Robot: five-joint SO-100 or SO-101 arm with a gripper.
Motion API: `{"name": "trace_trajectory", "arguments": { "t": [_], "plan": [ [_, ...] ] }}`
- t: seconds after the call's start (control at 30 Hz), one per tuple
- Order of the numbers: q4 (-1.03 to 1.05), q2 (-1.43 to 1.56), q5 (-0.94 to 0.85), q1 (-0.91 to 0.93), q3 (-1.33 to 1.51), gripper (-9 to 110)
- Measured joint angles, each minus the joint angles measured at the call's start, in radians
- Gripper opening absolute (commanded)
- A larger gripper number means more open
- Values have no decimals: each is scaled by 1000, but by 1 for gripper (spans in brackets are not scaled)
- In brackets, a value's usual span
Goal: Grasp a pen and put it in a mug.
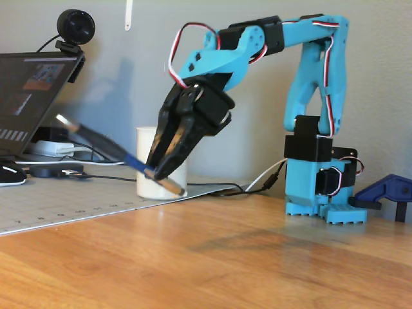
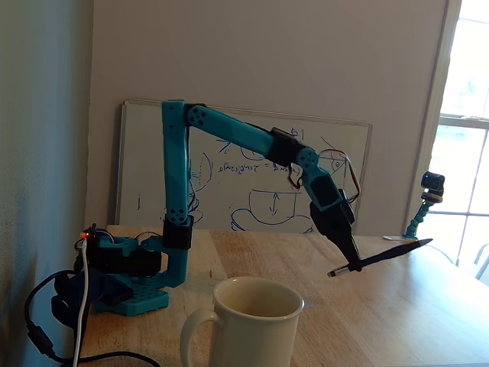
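A white mug stands on the table, seen behind the gripper in a fixed view (image 1: 149,164) and close to the camera in the other fixed view (image 2: 256,325). The blue arm's black gripper (image 1: 154,174) (image 2: 353,265) is shut on a dark pen (image 1: 109,147) (image 2: 382,255). The pen is held in the air, tilted, clear of the table. In the fixed view from behind the mug, the pen is beyond and to the right of the mug's rim. The mug looks empty.
The arm's blue base (image 1: 320,187) (image 2: 134,283) is clamped to the wooden table. A grey cutting mat (image 1: 58,203), a laptop (image 1: 29,90) with a webcam (image 1: 74,29) and cables lie at the left. A whiteboard (image 2: 244,168) leans on the far wall.
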Motion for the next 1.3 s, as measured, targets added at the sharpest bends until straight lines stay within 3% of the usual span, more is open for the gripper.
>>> {"name": "trace_trajectory", "arguments": {
  "t": [0.2,0.37,0.87,1.3],
  "plan": [
    [-14,230,-28,28,152,2],
    [-14,399,167,32,238,2],
    [-14,845,1437,31,459,2],
    [-14,1138,2304,199,494,2]
  ]
}}
